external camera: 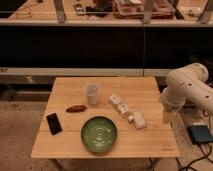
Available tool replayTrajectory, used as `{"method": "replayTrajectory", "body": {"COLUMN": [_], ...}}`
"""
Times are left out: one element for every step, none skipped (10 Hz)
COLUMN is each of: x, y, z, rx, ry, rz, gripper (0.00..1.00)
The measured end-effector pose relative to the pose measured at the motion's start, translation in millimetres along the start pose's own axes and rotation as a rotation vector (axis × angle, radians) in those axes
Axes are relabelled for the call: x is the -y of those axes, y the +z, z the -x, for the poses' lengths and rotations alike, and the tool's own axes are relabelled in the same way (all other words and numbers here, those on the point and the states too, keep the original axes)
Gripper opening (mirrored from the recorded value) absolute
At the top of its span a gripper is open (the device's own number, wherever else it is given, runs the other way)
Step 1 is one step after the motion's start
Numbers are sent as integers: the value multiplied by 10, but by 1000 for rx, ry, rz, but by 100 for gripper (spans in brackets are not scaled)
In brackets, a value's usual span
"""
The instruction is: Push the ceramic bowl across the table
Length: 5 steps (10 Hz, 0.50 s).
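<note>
Looking at a green bowl (99, 134) parked near the front edge of the table (150, 145), roughly mid-width. Got the gripper (168, 116) hanging off to the right, about over the table's right edge, well apart from the bowl and touching nothing. Can't tell whether open or closed, so not guessing.

Plenty to mess up from here, going by the layout:

- Come in low from the right and probably clip the white packet (137, 119) lying between gripper and bowl, then drag it along. Same story for the second white packet (118, 105) just beyond it.
- Push straight away from the front edge and risk toppling the plastic cup (91, 93) standing further back, slightly left. Looks light and tall, so easy to knock over.
- Push left and plough into the black phone-looking slab (54, 123) or the small brown thing (76, 108).
- Hit the glossy rim too high and likely tip it or skate over the top instead of sliding it.
- Shove toward the near edge and say goodbye to the ceramic.

Would pick a lane first and contact low on the wall.
</note>
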Motion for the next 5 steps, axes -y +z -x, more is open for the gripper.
{"method": "replayTrajectory", "body": {"x": [0, 0, 0, 1, -1], "y": [9, 11, 10, 10, 12], "z": [7, 8, 10, 11, 10], "rx": [1, 2, 2, 2, 2], "ry": [-1, -1, -1, -1, -1], "rz": [1, 1, 1, 1, 2], "gripper": [65, 65, 65, 65, 65]}}
